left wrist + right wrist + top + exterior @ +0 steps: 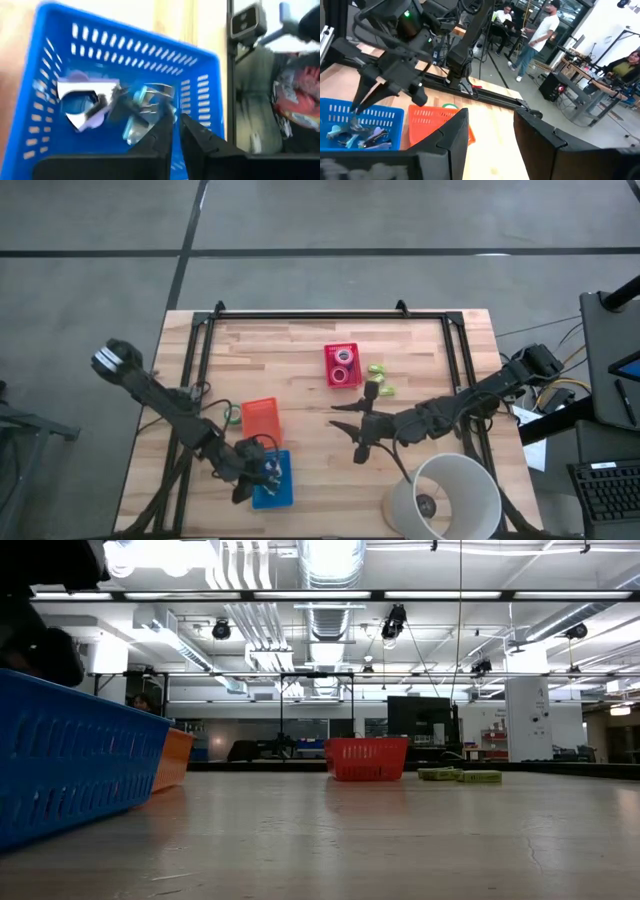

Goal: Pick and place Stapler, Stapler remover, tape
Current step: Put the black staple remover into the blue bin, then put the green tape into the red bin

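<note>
A blue basket point(273, 493) near the table's front edge holds several staple removers point(85, 100), silver with purple or blue grips. My left gripper point(176, 122) hangs over this basket point(125, 37), slanting down, its fingers parted by a narrow gap with nothing between them. My right gripper point(356, 436) stands open above the bare table middle, nothing between its fingers point(452, 135). A red basket point(342, 366) at the far middle holds rolls of tape point(342, 373). One green roll point(232, 415) lies beside the orange basket point(261, 418). Three yellow-green things point(380, 380), perhaps staplers, lie right of the red basket.
A big white cylinder point(445, 495) stands at the front right, close to my right arm. A black frame point(330, 315) runs along the table's far edge and both sides. People stand and sit in the room point(535, 35) beyond the table.
</note>
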Robot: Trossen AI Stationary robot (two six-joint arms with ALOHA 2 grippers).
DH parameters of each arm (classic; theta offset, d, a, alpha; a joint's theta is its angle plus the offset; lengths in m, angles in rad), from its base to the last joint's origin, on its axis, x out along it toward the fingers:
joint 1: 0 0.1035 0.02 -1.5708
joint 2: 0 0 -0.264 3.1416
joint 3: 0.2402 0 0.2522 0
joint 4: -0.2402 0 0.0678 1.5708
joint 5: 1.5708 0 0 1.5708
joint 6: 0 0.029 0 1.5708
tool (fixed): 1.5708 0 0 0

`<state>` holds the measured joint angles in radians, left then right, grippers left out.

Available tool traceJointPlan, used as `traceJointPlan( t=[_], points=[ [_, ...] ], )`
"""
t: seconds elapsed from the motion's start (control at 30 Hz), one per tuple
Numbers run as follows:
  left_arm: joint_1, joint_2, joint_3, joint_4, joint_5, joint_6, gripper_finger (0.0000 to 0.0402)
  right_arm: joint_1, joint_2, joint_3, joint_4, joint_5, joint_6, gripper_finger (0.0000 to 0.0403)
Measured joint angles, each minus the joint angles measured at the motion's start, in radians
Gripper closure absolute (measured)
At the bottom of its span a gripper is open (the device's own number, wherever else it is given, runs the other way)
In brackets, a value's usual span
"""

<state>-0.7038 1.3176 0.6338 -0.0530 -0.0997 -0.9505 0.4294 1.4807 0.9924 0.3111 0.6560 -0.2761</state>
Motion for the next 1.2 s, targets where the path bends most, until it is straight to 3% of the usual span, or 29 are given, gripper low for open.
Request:
traceJointPlan(
  t=[0.27,0.43,0.7,0.9,1.07,1.2],
  points=[
    [0.002,-0.058,0.001,-0.001,-0.014,0.047,0.0310,-0.003,0.000,-0.007,-0.001,0.000,0.007,0.0258],
    [0.002,-0.138,0.003,-0.062,-0.005,0.061,0.0299,-0.003,0.000,-0.007,-0.001,0.000,0.007,0.0265],
    [0.002,-0.310,0.019,-0.500,-0.015,-0.007,0.0317,-0.006,0.000,-0.007,-0.001,-0.001,0.004,0.0274],
    [0.003,-0.389,0.016,-0.851,-0.124,-0.125,0.0326,-0.009,0.000,-0.007,-0.001,-0.001,0.006,0.0280],
    [0.004,-0.371,0.004,-0.935,-0.271,-0.113,0.0315,-0.010,0.000,-0.009,0.000,-0.002,0.007,0.0278],
    [0.006,-0.334,-0.020,-0.935,-0.297,-0.083,0.0283,-0.012,0.000,-0.015,-0.001,-0.001,0.011,0.0274]
  ],
)
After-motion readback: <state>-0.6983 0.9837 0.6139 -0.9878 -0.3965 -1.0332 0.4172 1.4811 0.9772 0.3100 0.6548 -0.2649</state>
